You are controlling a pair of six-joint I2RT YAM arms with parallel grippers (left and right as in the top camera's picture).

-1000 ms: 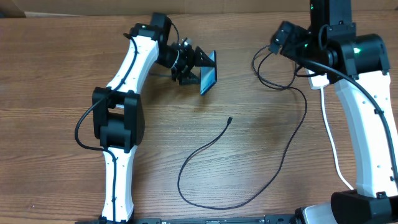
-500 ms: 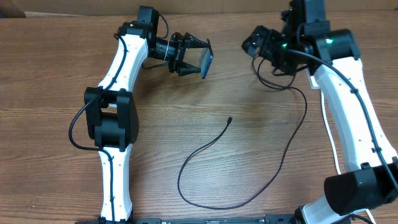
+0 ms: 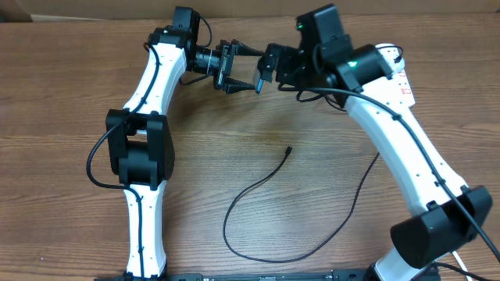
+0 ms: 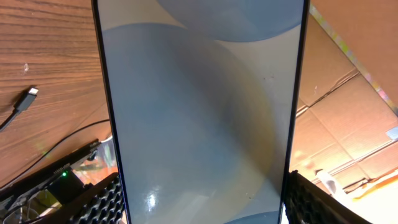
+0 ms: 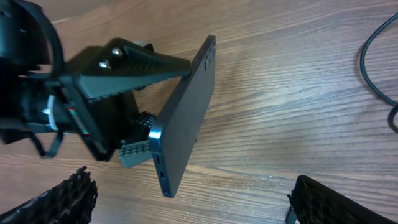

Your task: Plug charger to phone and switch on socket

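The left gripper [image 3: 258, 70] is clamped across the width of the phone [image 5: 183, 118], holding it on edge above the far middle of the table, its port end tilted down towards the right gripper [image 3: 275, 65], which gapes wide and empty just to its right; the charger tip [image 3: 289, 150] lies on the table nearer, well apart from both

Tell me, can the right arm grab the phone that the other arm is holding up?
Probably yes. The right gripper has its jaws wide open and points at the phone with nothing between. The left gripper holds it up off the table, so one end sticks out free.
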